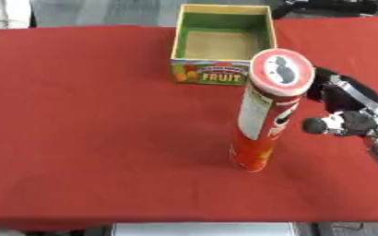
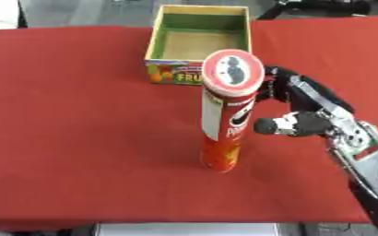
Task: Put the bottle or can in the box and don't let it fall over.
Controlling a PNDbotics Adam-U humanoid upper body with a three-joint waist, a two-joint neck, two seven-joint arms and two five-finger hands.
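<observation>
One hand only shows: the robot's black and silver right hand [image 2: 293, 117], entering from the right edge of the frame, while the left hand appears in neither view. Its target, the tall red cylindrical snack can with a red-rimmed white lid [image 1: 266, 110], stands upright near the middle of the red cloth-covered table [image 1: 87, 138], base on the cloth and long axis vertical. The can lies directly to the picture's left of the hand. In the right eye view the thumb [image 2: 279, 125] reaches toward the can's middle section and looks very near it, possibly touching; the fingers [image 2: 277, 83] curve around the far side of the can just under the lid. The hand looks spread in a wide cup about the can, not yet closed on it, though contact on the far side is hidden by the can itself.

Behind the can, toward the upper centre of the frame, sits the open square cardboard box with a green interior and a fruit label on its front wall [image 1: 211, 73], its mouth facing up. By my reading, the next move is to close on the can, then lift it clear of the near wall and carry it up-frame, keeping it vertical.
</observation>
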